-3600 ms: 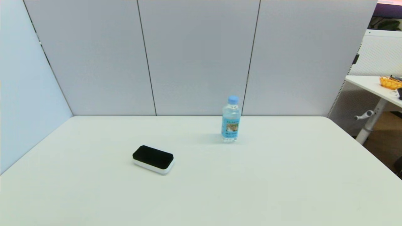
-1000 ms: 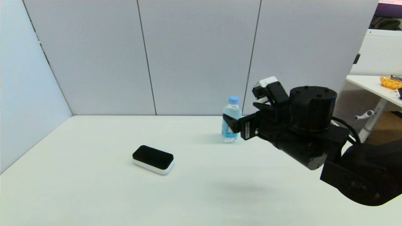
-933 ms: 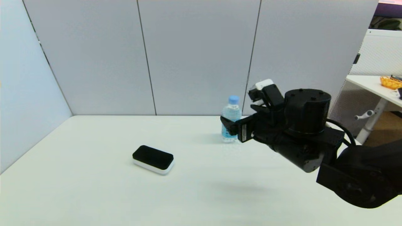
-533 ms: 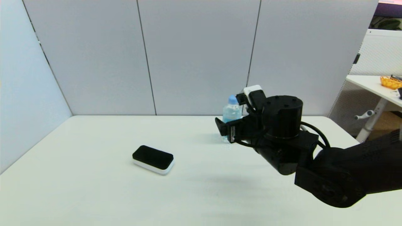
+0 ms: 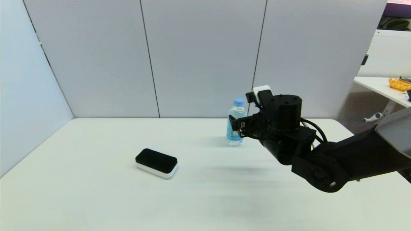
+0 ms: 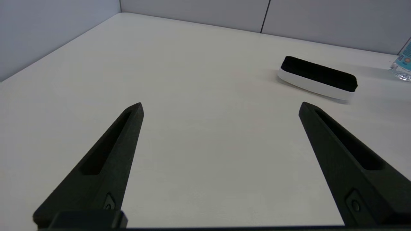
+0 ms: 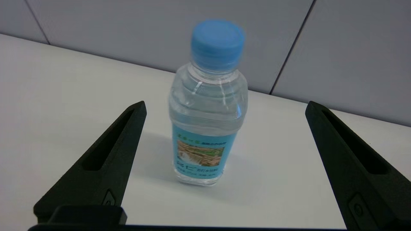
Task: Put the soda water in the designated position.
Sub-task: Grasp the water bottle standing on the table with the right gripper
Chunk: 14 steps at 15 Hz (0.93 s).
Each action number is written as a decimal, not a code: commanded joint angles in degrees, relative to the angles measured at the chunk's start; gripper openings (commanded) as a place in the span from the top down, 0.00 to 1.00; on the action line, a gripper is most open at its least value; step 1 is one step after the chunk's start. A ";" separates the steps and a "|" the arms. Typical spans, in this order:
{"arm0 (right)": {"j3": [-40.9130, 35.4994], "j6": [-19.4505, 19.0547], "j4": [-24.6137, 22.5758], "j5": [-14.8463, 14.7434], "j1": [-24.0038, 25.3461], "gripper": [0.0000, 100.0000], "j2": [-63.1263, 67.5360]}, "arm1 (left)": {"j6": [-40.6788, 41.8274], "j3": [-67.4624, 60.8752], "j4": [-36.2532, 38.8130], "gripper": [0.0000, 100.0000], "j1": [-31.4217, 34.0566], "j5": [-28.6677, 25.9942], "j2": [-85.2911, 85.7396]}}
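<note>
The soda water (image 5: 237, 110) is a small clear bottle with a light-blue cap and label, standing upright near the table's back edge. My right gripper (image 5: 239, 126) reaches in from the right at label height and partly covers the label in the head view. In the right wrist view the soda water (image 7: 207, 128) stands centred in the wide gap of the right gripper (image 7: 224, 106), which is open, and neither finger touches it. My left gripper (image 6: 221, 106) is out of the head view, open, low over bare table. The bottle's base (image 6: 402, 65) shows far off in the left wrist view.
A flat white block with a black top (image 5: 156, 162) lies left of centre on the white table (image 5: 96, 199), also seen as the block (image 6: 318, 77). Grey partition walls (image 5: 199, 57) close the back and left. A second table with an orange basket (image 5: 399, 84) stands far right.
The right arm came into view from the right and moved toward the bottle; in the last half second the gripper went farther back and its open fingers now flank the bottle. Bottle and block have not moved.
</note>
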<state>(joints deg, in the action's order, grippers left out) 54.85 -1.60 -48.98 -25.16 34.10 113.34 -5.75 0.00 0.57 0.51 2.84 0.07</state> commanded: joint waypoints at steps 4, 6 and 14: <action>0.88 0.63 -0.24 0.20 -0.52 0.00 2.59 | -0.05 0.00 0.04 0.00 0.02 0.06 0.01; 2.55 1.77 -0.32 0.11 -0.26 0.00 2.86 | -0.05 0.00 0.04 0.00 0.02 0.06 0.01; 5.62 4.59 -0.15 0.02 -0.61 0.00 5.14 | -0.05 0.00 0.04 0.00 0.02 0.06 0.01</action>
<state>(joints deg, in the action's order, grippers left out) 60.20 2.94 -48.65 -25.02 33.60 117.72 -5.75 0.00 0.57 0.51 2.83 0.07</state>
